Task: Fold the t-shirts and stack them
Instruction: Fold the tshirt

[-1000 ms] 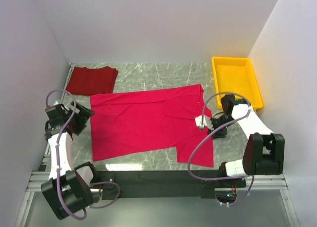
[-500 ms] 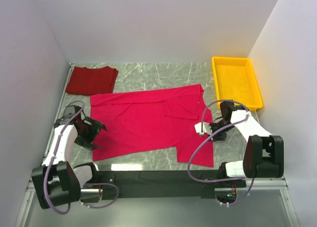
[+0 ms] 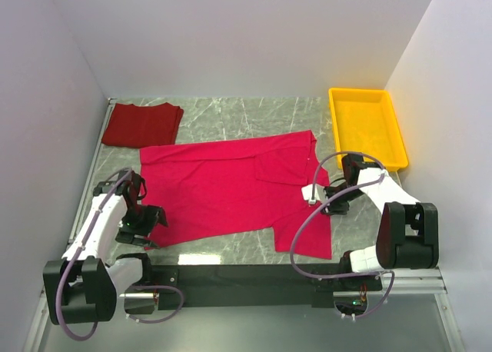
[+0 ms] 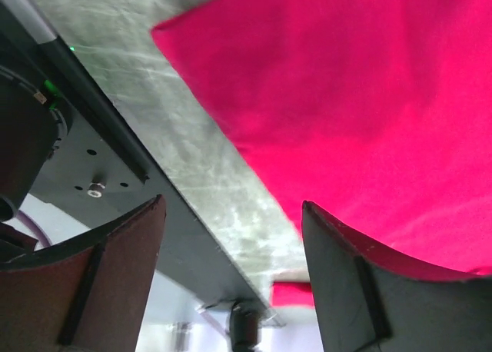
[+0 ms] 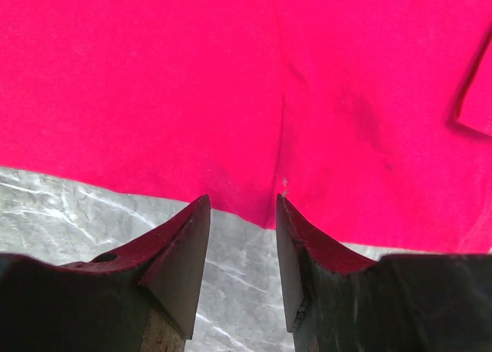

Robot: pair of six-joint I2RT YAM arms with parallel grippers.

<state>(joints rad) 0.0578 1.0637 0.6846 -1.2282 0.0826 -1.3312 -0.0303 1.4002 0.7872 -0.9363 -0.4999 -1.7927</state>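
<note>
Jaws on both arms gape at the crimson-pink t-shirt's (image 3: 223, 190) edges.

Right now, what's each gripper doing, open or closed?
Left gripper: open, empty, near the pink t-shirt's corner.
Right gripper: open, empty, at the same t-shirt's edge.

My left fingers (image 4: 115, 275) sit at the near left corner of the spread t-shirt (image 3: 223, 190), which lies on the table (image 3: 231, 110) ahead of them and to their right. My right fingers (image 5: 181, 252) sit at its opposite edge. The folded t-shirt (image 3: 142, 125) lies well beyond my left fingers. The tray (image 3: 336, 125) lies beyond my right fingers and to their right.
</note>
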